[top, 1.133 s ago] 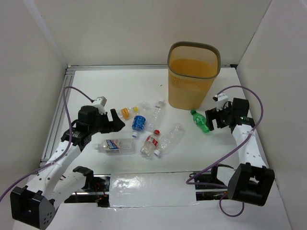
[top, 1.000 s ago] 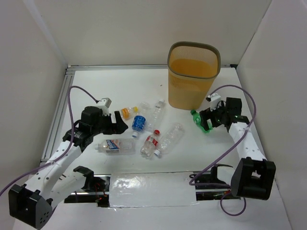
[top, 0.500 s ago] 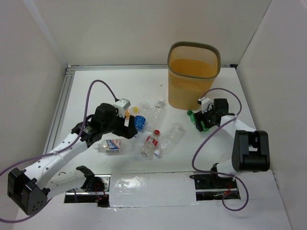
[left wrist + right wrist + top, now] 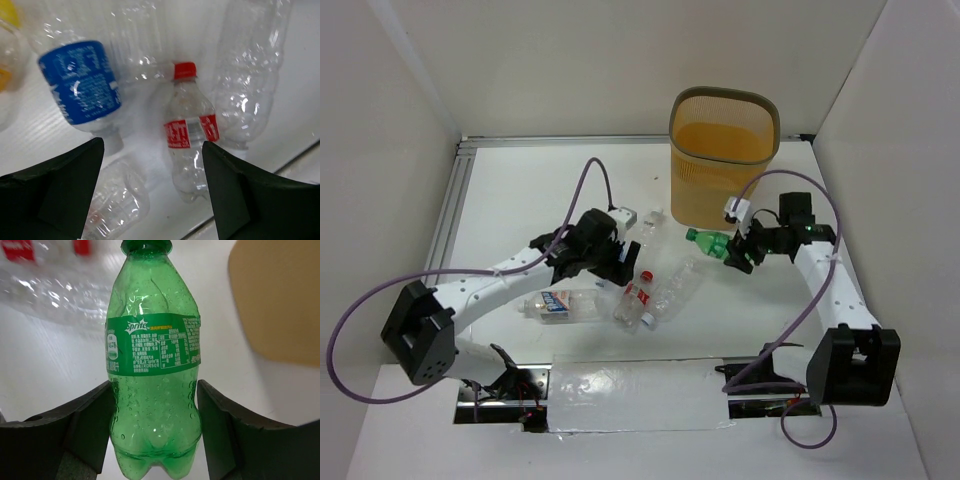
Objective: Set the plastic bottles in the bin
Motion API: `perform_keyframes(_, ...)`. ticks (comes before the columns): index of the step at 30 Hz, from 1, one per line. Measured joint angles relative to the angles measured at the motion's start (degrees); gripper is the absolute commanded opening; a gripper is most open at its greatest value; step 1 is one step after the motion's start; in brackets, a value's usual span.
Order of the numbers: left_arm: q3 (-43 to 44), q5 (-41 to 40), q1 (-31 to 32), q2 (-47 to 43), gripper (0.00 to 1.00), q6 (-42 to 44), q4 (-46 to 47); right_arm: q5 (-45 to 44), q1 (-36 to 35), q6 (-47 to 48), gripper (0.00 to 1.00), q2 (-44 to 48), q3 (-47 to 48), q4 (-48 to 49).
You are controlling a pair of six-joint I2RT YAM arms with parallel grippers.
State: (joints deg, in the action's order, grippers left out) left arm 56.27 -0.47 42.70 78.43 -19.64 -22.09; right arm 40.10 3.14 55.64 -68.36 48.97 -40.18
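The orange-yellow ribbed bin (image 4: 723, 160) stands at the back right; its wall shows in the right wrist view (image 4: 280, 295). My right gripper (image 4: 740, 255) is shut on the green Sprite bottle (image 4: 705, 241), held by its lower body (image 4: 155, 385), cap pointing left, just in front of the bin. My left gripper (image 4: 618, 262) is open and empty over the bottle cluster. Between its fingers (image 4: 55, 190) lie a red-label, red-capped bottle (image 4: 190, 140), a blue-label bottle (image 4: 82, 90) and clear bottles (image 4: 255, 75). The blue-label bottle is hidden under the arm from above.
More bottles lie mid-table: a clear one with a blue-white label (image 4: 560, 303), a red-capped one (image 4: 635, 295), a clear one (image 4: 675, 285) and one further back (image 4: 650, 225). White walls close in left, right and back. A taped strip (image 4: 640, 395) runs along the near edge.
My left arm has reached right, from beside the bottles to over the cluster. My right gripper has closed on the green bottle and carried it left, toward the bin's front.
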Motion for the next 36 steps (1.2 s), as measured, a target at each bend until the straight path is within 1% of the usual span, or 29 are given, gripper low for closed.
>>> perform_keyframes(3, 4.22, -4.79, -0.02, 2.86, 0.92, -0.28, -0.44, 5.79, -0.83, 4.50, 0.40, 1.18, 9.11, -6.54)
perform_keyframes(6, 6.51, -9.49, 0.00, 3.04, 0.90, -0.66, -0.52, 10.45, -3.67, 4.57, 0.40, 1.33, 17.77, -8.63)
perform_keyframes(7, 6.78, -11.13, 0.00, 3.04, 0.87, -1.05, -0.50, 11.78, -4.63, 3.74, 0.40, 1.36, 20.48, -8.44)
perform_keyframes(10, 7.82, -13.81, -0.59, 3.04, 0.83, -1.75, -0.42, 14.84, -6.80, -2.05, 0.39, 1.29, 27.76, -6.38)
perform_keyframes(13, 7.82, -14.53, -2.49, 3.04, 0.82, -1.79, -0.81, 16.35, -7.87, -11.19, 0.39, -0.11, 35.23, -1.44)
perform_keyframes(15, 7.74, -14.82, -3.87, 3.19, 0.82, -1.81, -0.74, 15.54, -8.26, -17.90, 0.40, -1.46, 39.28, 3.96)
perform_keyframes(18, 7.08, -15.32, -5.40, 4.00, 0.81, -1.88, -0.35, 8.92, -8.48, -27.45, 0.40, -4.48, 44.22, 13.27)
perform_keyframes(21, 5.90, -15.26, -5.51, 5.60, 0.81, -1.99, -0.11, 1.60, -8.52, -32.68, 0.40, -10.45, 50.86, 16.31)
perform_keyframes(24, 4.55, -15.15, -5.55, 6.88, 0.81, -2.25, -0.07, -4.59, -8.48, -35.39, 0.48, -17.99, 56.61, 17.97)
perform_keyframes(25, 4.22, -15.08, -5.55, 7.04, 0.81, -2.64, -0.09, -6.36, -8.33, -35.85, 0.55, -20.13, 57.16, 18.21)
perform_keyframes(27, 4.02, -15.10, -5.68, 7.10, 0.81, -3.04, -0.02, -8.83, -7.96, -36.37, 0.64, -23.71, 57.22, 17.75)
perform_keyframes(28, 4.02, -15.10, -5.79, 7.10, 0.81, -3.10, 0.24, -9.68, -7.74, -36.63, 0.70, -25.46, 57.22, 17.40)
perform_keyframes(29, 4.02, -15.10, -5.92, 7.10, 0.83, -3.13, 0.61, -10.34, -7.52, -36.89, 0.89, -27.26, 57.29, 16.76)
perform_keyframes(31, 4.02, -15.10, -6.34, 7.43, 0.84, -3.13, 1.14, -10.73, -6.71, -37.81, 1.00, -29.92, 57.75, 15.08)
perform_keyframes(33, 4.02, -15.12, -6.64, 8.15, 0.84, -3.13, 1.46, -10.21, -5.55, -38.10, 1.00, -31.39, 57.88, 13.53)
perform_keyframes(36, 4.02, -15.10, -6.97, 9.60, 0.84, -3.13, 1.57, -8.57, -3.63, -38.97, 1.00, -31.04, 57.99, 12.68)
